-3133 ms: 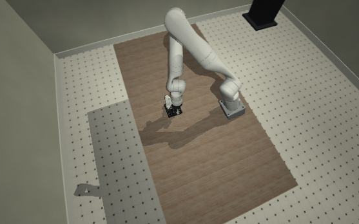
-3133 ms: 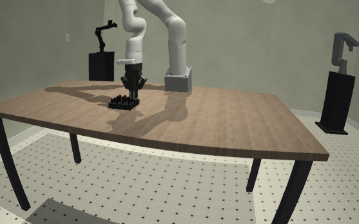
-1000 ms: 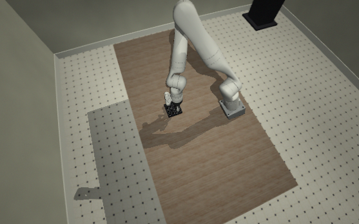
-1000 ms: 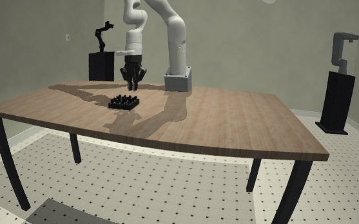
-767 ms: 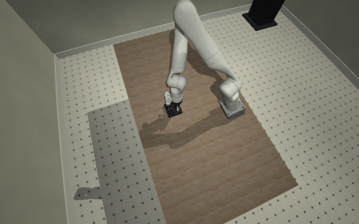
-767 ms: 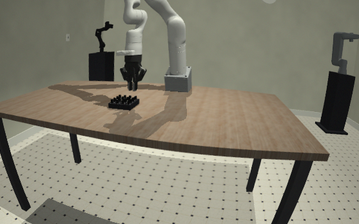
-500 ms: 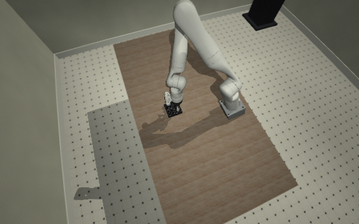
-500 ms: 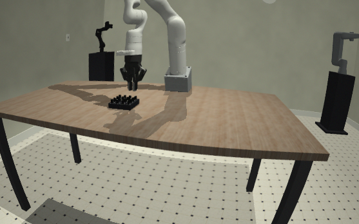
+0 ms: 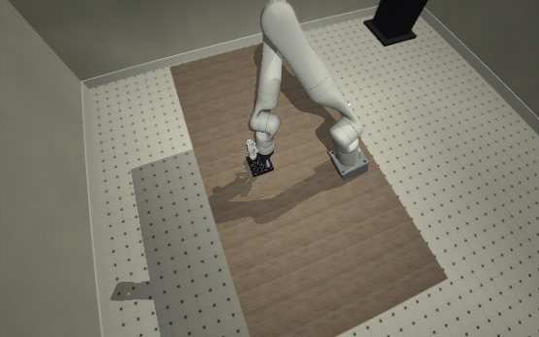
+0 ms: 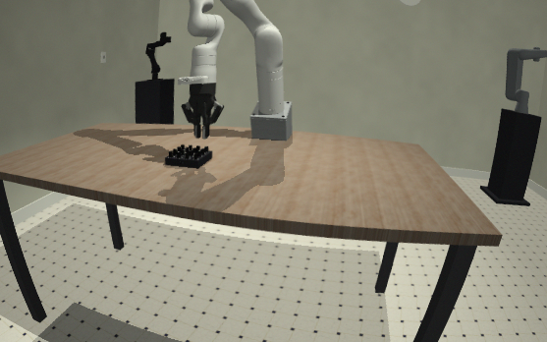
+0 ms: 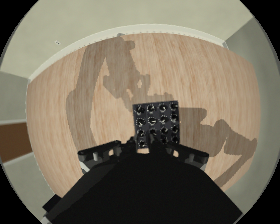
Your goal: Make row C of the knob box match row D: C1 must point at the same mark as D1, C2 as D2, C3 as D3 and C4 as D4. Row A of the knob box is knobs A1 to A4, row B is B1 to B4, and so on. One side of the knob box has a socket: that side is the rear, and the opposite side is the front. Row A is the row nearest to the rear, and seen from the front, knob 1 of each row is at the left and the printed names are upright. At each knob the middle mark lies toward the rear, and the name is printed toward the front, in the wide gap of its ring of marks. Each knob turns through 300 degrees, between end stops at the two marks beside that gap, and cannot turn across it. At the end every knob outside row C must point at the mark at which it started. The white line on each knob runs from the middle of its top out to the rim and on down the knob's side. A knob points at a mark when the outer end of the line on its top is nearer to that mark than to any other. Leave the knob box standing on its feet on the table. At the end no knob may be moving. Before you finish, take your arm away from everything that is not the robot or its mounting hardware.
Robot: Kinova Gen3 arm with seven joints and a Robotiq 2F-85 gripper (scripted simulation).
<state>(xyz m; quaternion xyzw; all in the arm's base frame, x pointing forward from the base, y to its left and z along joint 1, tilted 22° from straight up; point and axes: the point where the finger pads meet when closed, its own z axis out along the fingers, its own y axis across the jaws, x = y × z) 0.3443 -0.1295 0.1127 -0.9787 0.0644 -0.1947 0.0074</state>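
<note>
The black knob box (image 9: 260, 168) (image 10: 183, 162) (image 11: 157, 114) stands flat on the table, with its knobs upright in a four-by-four grid. My gripper (image 10: 201, 136) points straight down, its tips a little above the knobs in the exterior view. A narrow gap shows between its fingers, and they hold nothing. In the wrist view the fingers and gripper body cover part of the box's lower rows. White lines show on several knobs, but the printed names, the socket and the exact marks are too small to read.
The wooden table (image 9: 309, 252) (image 10: 343, 192) carries the box and the arm's grey base (image 9: 355, 169) (image 10: 270, 128), which stands apart from the box. Arm shadows lie across the table around the box. Dark pedestals (image 10: 154, 100) (image 10: 515, 152) stand on the floor beyond the table.
</note>
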